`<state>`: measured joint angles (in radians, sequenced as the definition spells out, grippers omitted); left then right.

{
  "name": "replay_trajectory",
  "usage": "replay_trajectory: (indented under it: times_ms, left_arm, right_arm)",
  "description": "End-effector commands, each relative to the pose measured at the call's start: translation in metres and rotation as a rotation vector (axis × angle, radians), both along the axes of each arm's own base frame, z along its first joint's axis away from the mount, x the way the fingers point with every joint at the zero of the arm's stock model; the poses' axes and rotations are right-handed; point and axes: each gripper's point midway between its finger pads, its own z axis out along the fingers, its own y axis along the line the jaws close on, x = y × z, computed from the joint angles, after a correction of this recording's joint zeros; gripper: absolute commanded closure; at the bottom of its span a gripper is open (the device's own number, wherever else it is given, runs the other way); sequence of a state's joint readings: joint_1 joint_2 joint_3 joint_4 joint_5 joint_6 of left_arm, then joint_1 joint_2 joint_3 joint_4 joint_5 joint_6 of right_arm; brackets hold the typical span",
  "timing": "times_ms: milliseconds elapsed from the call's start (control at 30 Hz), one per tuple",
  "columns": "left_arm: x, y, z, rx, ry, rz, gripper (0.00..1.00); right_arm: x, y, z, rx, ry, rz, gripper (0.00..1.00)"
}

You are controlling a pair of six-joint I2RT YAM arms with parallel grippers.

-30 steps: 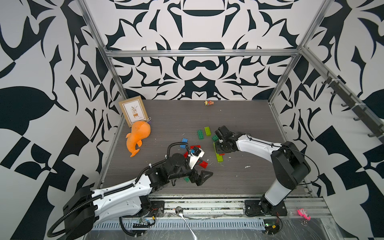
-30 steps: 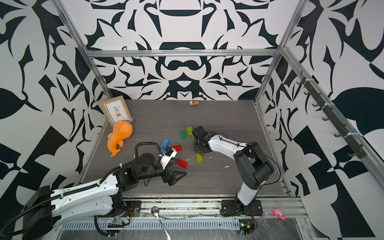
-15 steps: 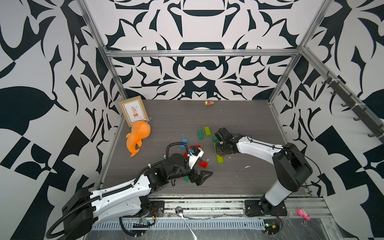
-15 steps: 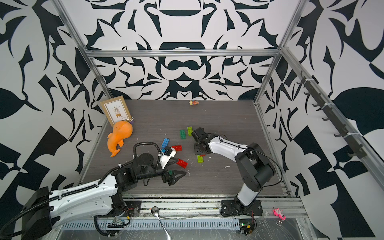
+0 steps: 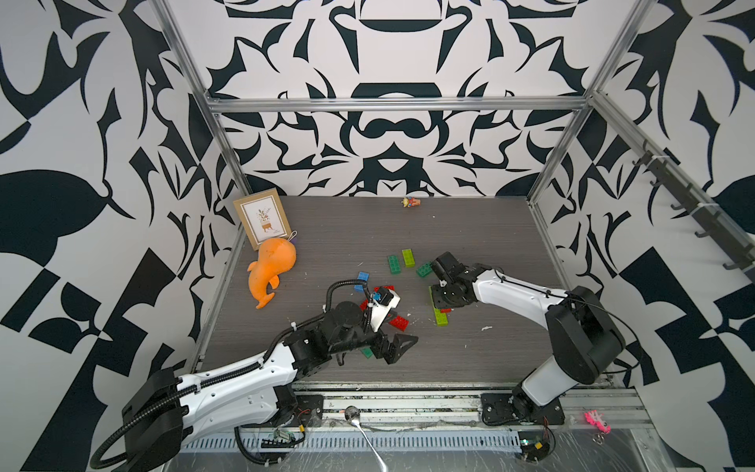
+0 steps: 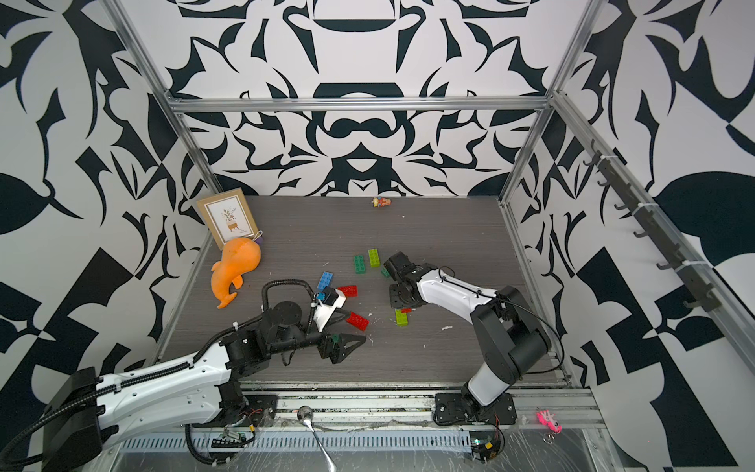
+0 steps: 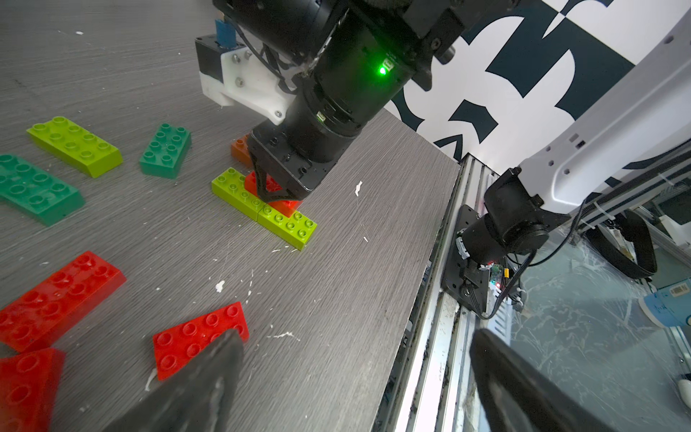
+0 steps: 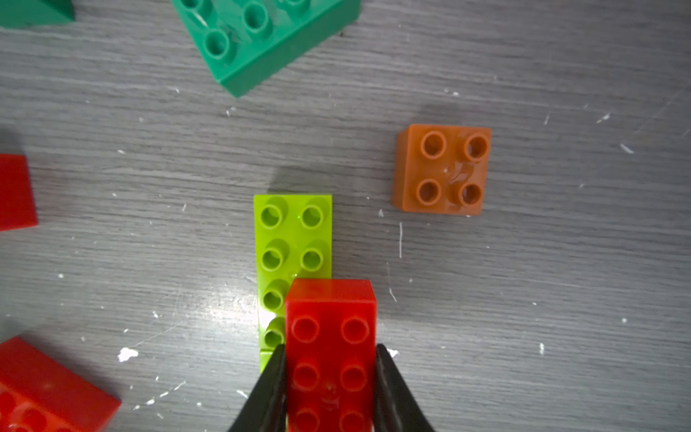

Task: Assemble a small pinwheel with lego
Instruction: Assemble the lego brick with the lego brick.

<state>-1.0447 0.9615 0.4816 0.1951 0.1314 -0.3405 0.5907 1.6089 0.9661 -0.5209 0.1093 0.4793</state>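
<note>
The right gripper point(image 8: 330, 348) is pinching a red brick point(image 8: 330, 329) by its long sides. Its two black fingers point(image 8: 271, 389) are pressing flat against the plastic with no gap showing, so the brick is sitting squarely between them, studs facing up and its far end sticking out past the tips. It is being held low over a pair of lime bricks point(image 7: 289, 224) that are lying end to end on the table point(image 5: 470, 229). The red one is crossing their seam, seemingly so that pressing it down would lock the two into one long blade. Whether it is already seated on their studs or only hovering just above, I cannot tell. An orange brick point(image 8: 443, 170) is lying near the lime pair without touching it, probably meant as the hub piece, and a green brick point(image 8: 261, 41) is lying farther off. The left gripper point(image 5: 394, 345) is hanging near the table's front edge with its fingers spread wide and nothing between them. It is hovering by a spare red brick point(image 7: 200, 338), likely parked out of the way while the other arm is working.
</note>
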Motion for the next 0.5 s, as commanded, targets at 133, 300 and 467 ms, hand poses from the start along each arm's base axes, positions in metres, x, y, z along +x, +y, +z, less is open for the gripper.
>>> replay_trajectory:
  times_ms: [133, 300, 467]
  left_arm:
    - [0.002, 0.001, -0.007, 0.018, 0.012, 0.01, 0.01]
    - [0.002, 0.002, -0.007, 0.02, 0.011, 0.013, 0.01]
    - [0.003, 0.002, -0.007, 0.024, 0.01, 0.018, 0.01]
  right_arm:
    - [-0.002, 0.002, 0.008, 0.018, -0.002, 0.003, 0.9]
    - [0.001, 0.004, 0.015, 0.028, -0.016, 0.007, 0.77]
    - [0.003, 0.006, 0.023, 0.04, -0.034, 0.011, 0.67]
